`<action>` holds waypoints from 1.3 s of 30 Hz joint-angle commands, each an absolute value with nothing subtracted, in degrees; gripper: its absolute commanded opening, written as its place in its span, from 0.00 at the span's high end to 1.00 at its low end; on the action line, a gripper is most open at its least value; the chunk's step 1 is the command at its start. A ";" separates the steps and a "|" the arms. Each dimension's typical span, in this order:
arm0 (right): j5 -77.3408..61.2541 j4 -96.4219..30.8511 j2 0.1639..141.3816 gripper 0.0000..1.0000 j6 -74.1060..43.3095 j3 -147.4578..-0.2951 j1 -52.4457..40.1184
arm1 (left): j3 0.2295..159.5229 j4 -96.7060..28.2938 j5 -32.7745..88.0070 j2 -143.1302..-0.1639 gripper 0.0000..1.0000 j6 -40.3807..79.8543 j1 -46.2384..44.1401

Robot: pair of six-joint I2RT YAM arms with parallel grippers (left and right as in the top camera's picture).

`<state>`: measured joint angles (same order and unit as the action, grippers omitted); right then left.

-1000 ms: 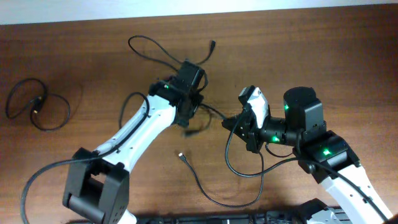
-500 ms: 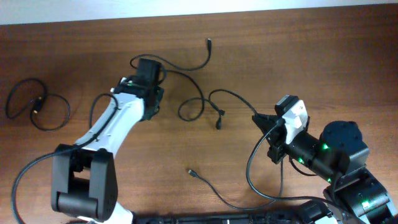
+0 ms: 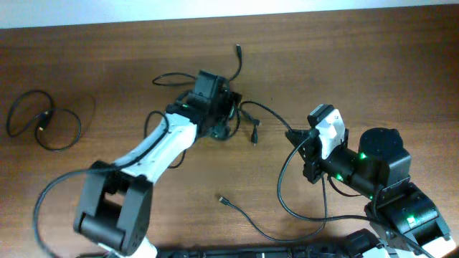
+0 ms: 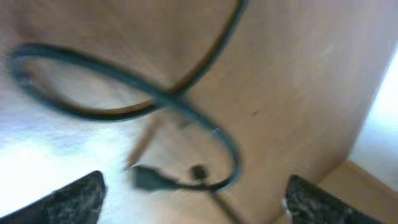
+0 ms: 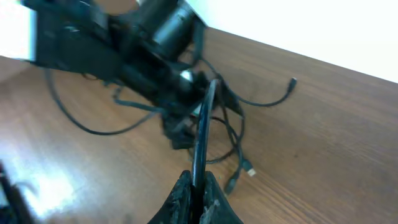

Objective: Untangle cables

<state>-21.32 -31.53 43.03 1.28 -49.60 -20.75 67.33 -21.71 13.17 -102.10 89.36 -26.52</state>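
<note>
Thin black cables [image 3: 252, 107] lie tangled at the table's middle, with plug ends [image 3: 254, 137] beside them. My left gripper [image 3: 217, 123] is open just above the tangle's left side. In the left wrist view a crossed cable loop [image 4: 155, 99] and a plug [image 4: 149, 178] lie ahead of the open jaws [image 4: 196, 205]. My right gripper [image 3: 300, 141] is shut on one cable running left into the tangle; the right wrist view shows this cable [image 5: 204, 124] pinched in the jaws [image 5: 198, 190]. A separate cable [image 3: 44, 118] lies coiled at far left.
Another cable with a plug end [image 3: 221, 200] curves along the front of the table toward the right arm's base. A loose cable end [image 3: 239, 50] points toward the back edge. The left arm [image 5: 118, 43] fills the upper left of the right wrist view.
The left gripper has swung from the upper left back right onto the tangle. The right gripper, still holding its cable, has moved slightly up and left.
</note>
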 commanded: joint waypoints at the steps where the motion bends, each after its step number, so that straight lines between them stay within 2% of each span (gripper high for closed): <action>1: -26.48 -31.44 42.61 0.96 1.02 -49.84 -20.53 | 67.05 -15.14 8.03 -109.25 0.57 93.60 -27.59; 2: -26.37 -31.55 42.30 0.96 1.02 -49.84 -20.53 | 67.05 -14.57 6.00 -110.54 0.68 93.60 -27.57; 4: -25.93 -31.44 40.71 0.96 1.06 -49.84 -20.47 | 67.05 -15.70 0.58 -112.40 1.00 92.27 -26.96; 7: -11.40 -31.62 37.06 0.96 0.99 -49.84 -20.49 | 67.88 -15.86 -3.25 -112.09 1.00 84.93 -22.17; 8: 0.58 -31.88 35.92 0.96 -1.65 -49.84 -20.49 | 69.30 -15.90 -2.72 -111.74 1.00 81.45 -19.22; 9: 10.22 -32.45 35.70 0.96 -5.19 -49.84 -20.49 | 70.78 -15.88 -2.61 -111.53 1.00 77.93 -17.10; 10: 25.43 -34.50 35.97 0.96 -11.92 -49.84 -20.49 | 73.54 -15.84 -2.70 -111.53 1.00 73.30 -13.82; 11: 34.06 -37.17 36.56 0.96 -17.45 -49.84 -20.49 | 75.66 -15.64 -2.94 -111.53 1.00 69.21 -10.98; 12: 36.38 -38.94 37.15 0.96 -20.16 -49.84 -20.49 | 76.88 -14.74 -3.05 -111.53 1.00 65.84 -8.91; 18: 24.45 -42.24 49.25 0.96 -20.64 -49.82 -20.51 | 79.66 2.61 -10.52 -111.55 1.00 46.68 3.03; 20: 22.20 -41.78 52.80 0.96 -20.64 -49.82 -20.56 | 82.85 1.52 -14.39 -111.55 1.00 38.81 5.32; 23: 17.54 -37.43 60.05 0.96 -20.64 -49.82 -20.56 | 93.43 -8.69 -24.29 -111.55 1.00 26.04 9.23; 26: 14.04 -33.65 64.64 0.96 -20.62 -49.82 -20.60 | 106.65 -19.33 -34.54 -111.55 1.00 18.55 13.02; 30: 11.97 -32.97 66.04 0.96 -20.62 -49.82 -20.60 | 118.56 -19.92 -34.92 -111.55 1.00 14.20 17.04; 33: 11.97 -32.91 66.06 0.96 -20.62 -49.82 -20.60 | 124.20 -16.43 -40.32 -111.55 1.00 5.52 17.91; 35: 11.94 -32.42 66.06 0.96 -20.64 -49.82 -20.60 | 124.77 -17.17 -34.26 -111.57 1.00 4.62 17.63; 38: 7.84 -32.12 66.06 0.96 -20.62 -49.82 -20.60 | 124.75 -21.37 -7.57 -114.93 1.00 4.64 14.92; 39: 7.68 -32.12 66.06 0.96 -20.60 -49.82 -20.60 | 124.75 -21.39 -3.70 -116.95 1.00 4.62 13.04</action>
